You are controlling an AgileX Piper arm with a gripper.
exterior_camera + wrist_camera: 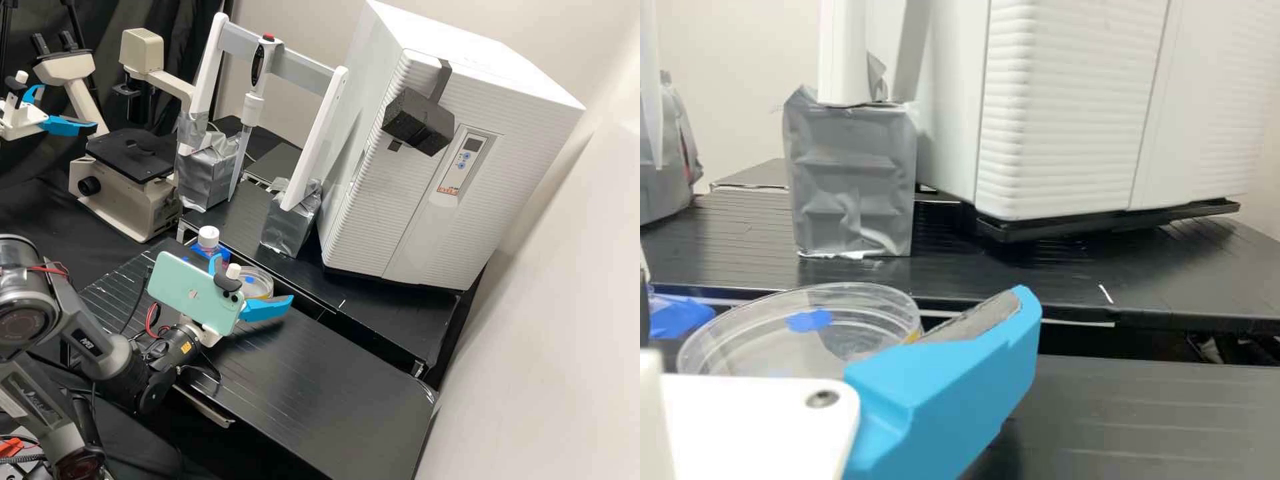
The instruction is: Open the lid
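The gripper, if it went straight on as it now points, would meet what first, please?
The gripper would probably meet the clear round dish first, since that lies ahead between its open fingers; the depth is hard to judge.

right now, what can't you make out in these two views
- High view: part of the clear dish, behind the gripper and the green phone.
- High view: lower part of the white-capped bottle, behind the phone.
- Wrist view: the dish's near side, behind the gripper's blue finger and white body.
- Wrist view: the white cabinet's top, cut off by the edge.
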